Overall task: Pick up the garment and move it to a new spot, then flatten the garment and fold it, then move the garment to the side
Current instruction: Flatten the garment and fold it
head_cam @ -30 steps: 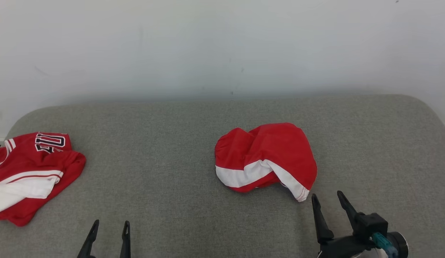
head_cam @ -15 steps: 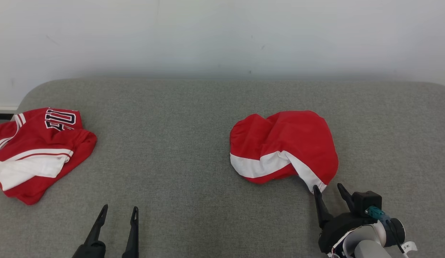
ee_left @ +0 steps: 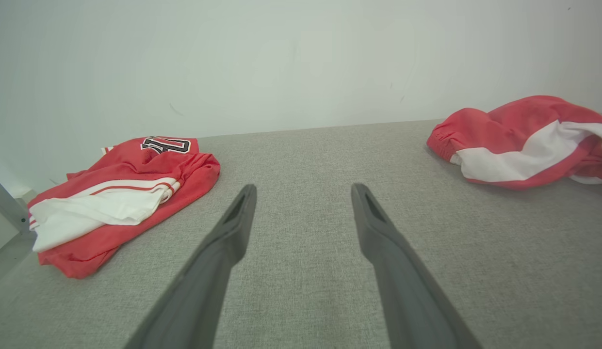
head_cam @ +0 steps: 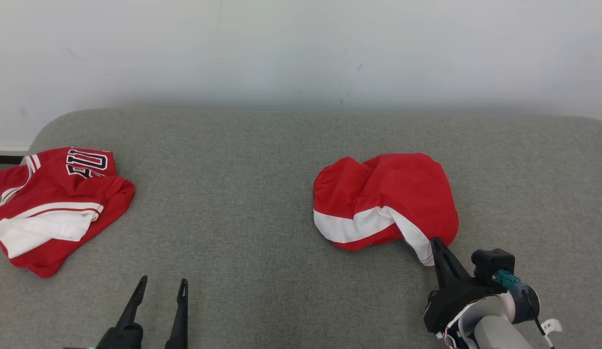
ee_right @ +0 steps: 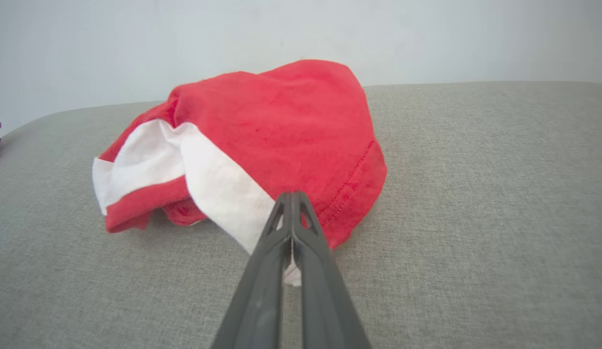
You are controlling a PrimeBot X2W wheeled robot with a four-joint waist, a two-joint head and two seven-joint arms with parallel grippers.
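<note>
A crumpled red garment (head_cam: 385, 201) with a white band lies right of centre on the grey cushion; it also shows at the right edge of the left wrist view (ee_left: 524, 140). My right gripper (head_cam: 435, 245) is shut on the garment's near white-and-red corner, and the right wrist view shows the fingers pinched together (ee_right: 292, 203) on the cloth (ee_right: 262, 140), with a bit of white fabric between them. My left gripper (head_cam: 160, 286) hovers open over bare cushion at the lower left, its fingers apart (ee_left: 301, 194), nothing between them.
A second red and white jersey (head_cam: 53, 208) with dark lettering lies bunched at the cushion's left end (ee_left: 121, 194). The grey cushion (head_cam: 242, 203) ends at a pale wall behind. Its left edge drops off beside the jersey.
My right gripper has moved forward to the garment's near corner and shut on it. The head camera shifted between frames. The left gripper stays open.
</note>
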